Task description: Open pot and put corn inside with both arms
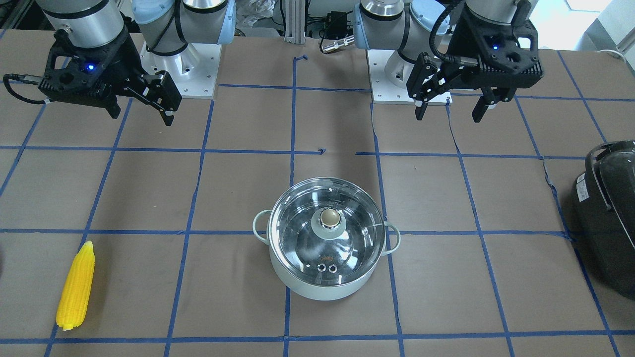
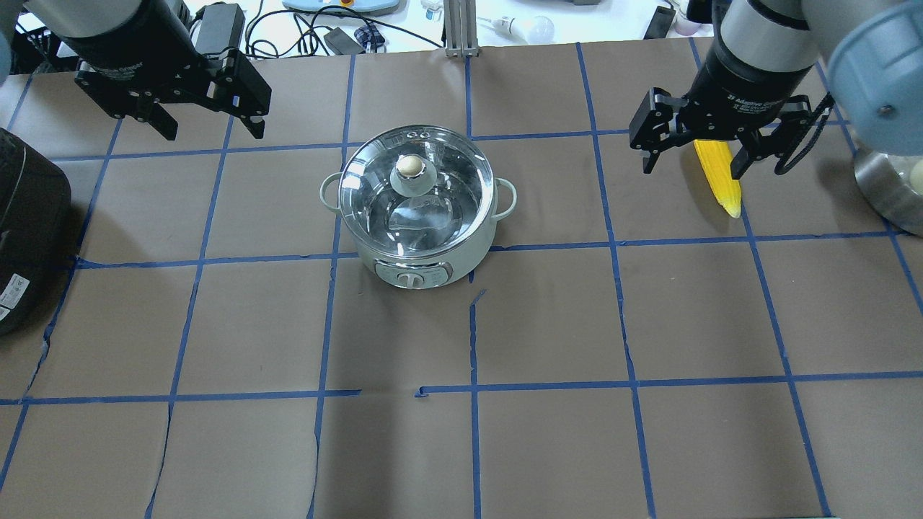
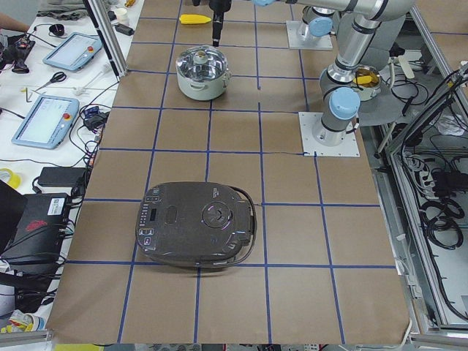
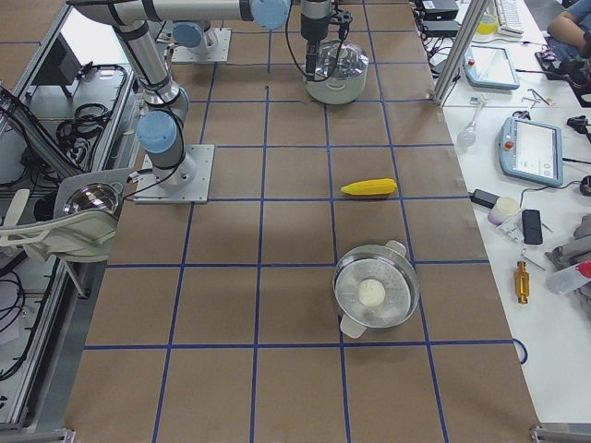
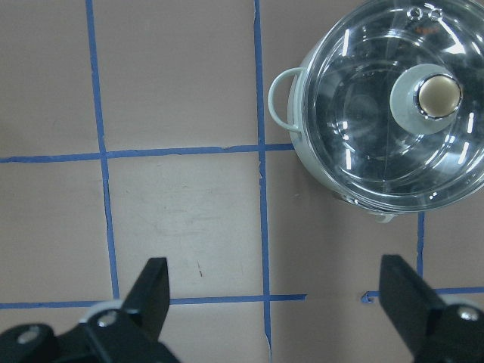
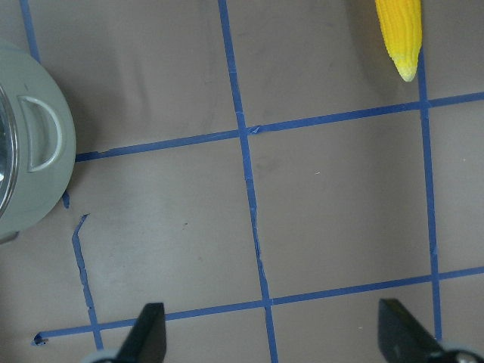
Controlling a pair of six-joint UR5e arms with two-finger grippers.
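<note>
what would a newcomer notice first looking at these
The pale green pot sits in the middle of the table with its glass lid on. The bright yellow corn lies on the robot's right side, well apart from the pot. The left gripper and right gripper hang open and empty above the robot's side of the table.

The lid sits on the pot, on the table. The corn lies well to the pot's right, out ahead of the right gripper. The left gripper hangs left of the pot. The black appliance stands farther left of the pot.
</note>
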